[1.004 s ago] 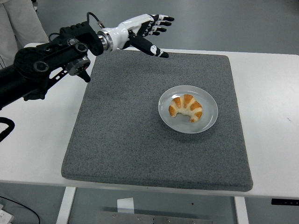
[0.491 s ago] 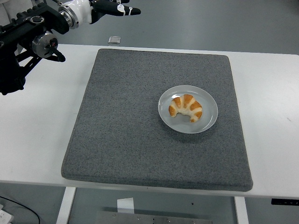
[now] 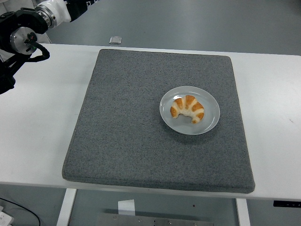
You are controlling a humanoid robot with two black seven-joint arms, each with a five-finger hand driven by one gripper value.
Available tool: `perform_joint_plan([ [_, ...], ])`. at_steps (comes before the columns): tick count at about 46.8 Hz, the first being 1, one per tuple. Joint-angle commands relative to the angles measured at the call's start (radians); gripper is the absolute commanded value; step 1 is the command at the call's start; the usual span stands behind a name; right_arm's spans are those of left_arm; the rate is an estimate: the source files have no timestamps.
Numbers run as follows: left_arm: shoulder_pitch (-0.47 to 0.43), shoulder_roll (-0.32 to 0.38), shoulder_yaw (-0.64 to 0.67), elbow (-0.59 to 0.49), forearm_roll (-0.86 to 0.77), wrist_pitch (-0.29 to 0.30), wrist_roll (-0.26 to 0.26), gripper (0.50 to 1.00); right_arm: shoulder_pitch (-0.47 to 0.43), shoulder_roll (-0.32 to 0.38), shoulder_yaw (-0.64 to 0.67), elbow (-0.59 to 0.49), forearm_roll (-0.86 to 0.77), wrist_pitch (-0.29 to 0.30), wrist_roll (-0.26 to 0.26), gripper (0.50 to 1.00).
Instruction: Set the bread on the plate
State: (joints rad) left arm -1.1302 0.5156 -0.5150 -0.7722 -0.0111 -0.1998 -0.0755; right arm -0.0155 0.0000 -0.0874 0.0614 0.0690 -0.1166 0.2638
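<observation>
Resting curled inside the round pale-blue plate (image 3: 211, 123), your golden-brown croissant-shaped bread (image 3: 187, 108) already sits where the task wants it, on the grey felt mat (image 3: 122, 136) covering the white desk (image 3: 42, 136). The left arm's black wrist (image 3: 21, 35) and the white base of its hand show at top left; I cannot tell the hand's state.

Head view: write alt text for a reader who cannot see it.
A croissant-shaped bread lies on a pale round plate on a grey mat covering a white table. The robot's left arm is at the upper left corner, away from the plate.
</observation>
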Motion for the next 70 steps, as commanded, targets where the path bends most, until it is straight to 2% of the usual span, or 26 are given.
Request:
perform_joint_plan([
  [1,0.016,0.001,-0.002,0.007,-0.032,-0.004,0.000,1.000,0.000,0.000,0.000,0.000,0.000,0.000,0.000,0.932],
  [12,0.089,0.001,-0.053,0.017,-0.099,-0.033,0.000,1.000,0.000,0.000,0.005,0.002,0.003,0.002,0.000,0.932],
  [20,0.110,0.001,-0.057,0.047,-0.122,-0.043,0.000,1.000,0.000,0.000,0.005,0.002,0.003,0.002,0.000,0.932],
  [31,0.138,-0.008,-0.054,0.099,-0.141,-0.092,0.003,1.000,0.000,0.000,0.005,0.002,0.003,0.002,0.000,0.932],
  [70,0.138,-0.012,-0.086,0.109,-0.145,-0.142,0.003,1.000,0.000,0.000,0.005,0.014,0.002,-0.002,0.009,0.932],
])
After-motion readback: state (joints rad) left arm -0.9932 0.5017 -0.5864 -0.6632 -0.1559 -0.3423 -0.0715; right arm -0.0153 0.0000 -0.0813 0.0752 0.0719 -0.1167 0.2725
